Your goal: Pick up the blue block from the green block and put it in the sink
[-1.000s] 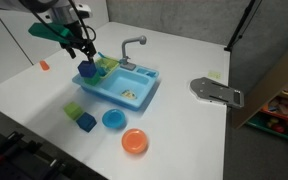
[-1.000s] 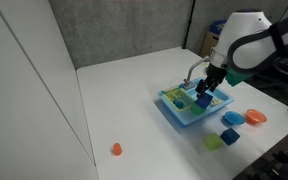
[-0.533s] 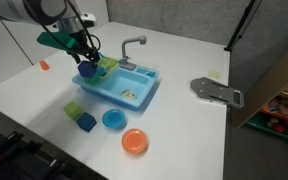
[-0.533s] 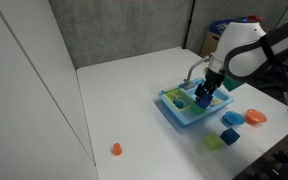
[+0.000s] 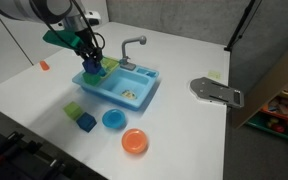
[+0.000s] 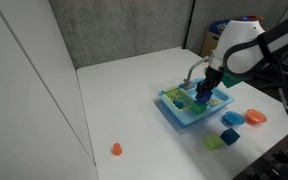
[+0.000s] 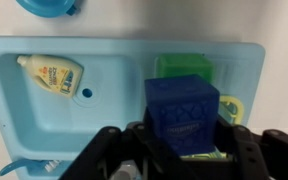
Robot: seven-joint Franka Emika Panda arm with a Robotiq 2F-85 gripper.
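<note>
**Blue block held over the toy sink**

I am pinching the blue block (image 7: 182,108) between my jaws, apparently lifted off the green block (image 7: 184,68) in the side compartment of the sink (image 7: 114,88). In the wrist view the open basin is lying at 9 o'clock. I judge I should be carrying the block that way, steering clear of the toy bottle (image 7: 52,72) and lowering before letting go. Being a cube, it is showing no long axis, and its faces are sitting square to my jaws.
</note>
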